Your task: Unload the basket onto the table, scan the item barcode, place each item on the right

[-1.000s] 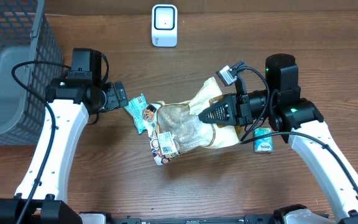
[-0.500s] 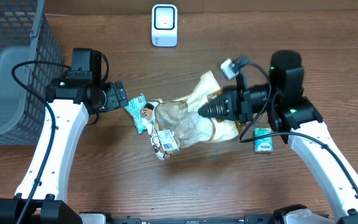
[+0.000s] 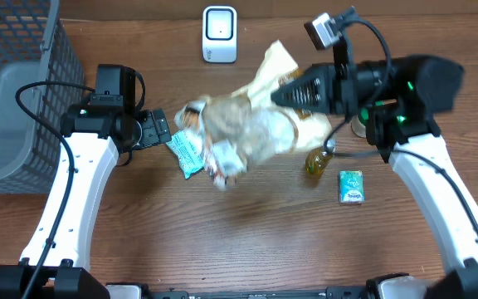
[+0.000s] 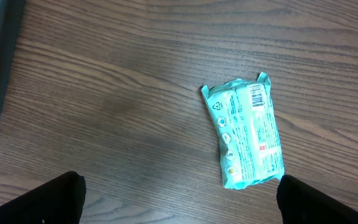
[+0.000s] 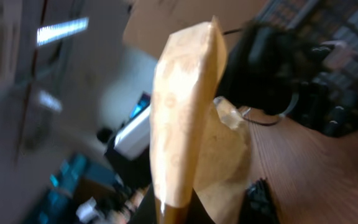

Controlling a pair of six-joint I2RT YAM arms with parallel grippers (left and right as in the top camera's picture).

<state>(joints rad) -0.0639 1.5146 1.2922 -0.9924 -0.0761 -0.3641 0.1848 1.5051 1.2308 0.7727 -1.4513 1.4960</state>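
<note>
My right gripper (image 3: 282, 94) is shut on the tan end of a crinkly clear-and-tan snack bag (image 3: 243, 133) and holds it off the table, blurred, in front of the white scanner (image 3: 220, 33). The rest of the bag hangs out to the left. In the right wrist view the tan bag (image 5: 185, 118) rises straight from my right gripper (image 5: 182, 214). My left gripper (image 3: 163, 129) stands open beside a teal packet (image 3: 186, 153). In the left wrist view this teal packet (image 4: 247, 134), barcode up, lies just ahead of my left gripper (image 4: 179, 199), near the right finger.
A grey mesh basket (image 3: 15, 100) stands at the far left. A small teal box (image 3: 351, 186) and a small amber thing (image 3: 314, 162) lie on the wood below my right arm.
My right arm has lifted the snack bag off the table and carried it back toward the scanner, uncovering the amber thing. The left arm and the teal packet have not moved.
</note>
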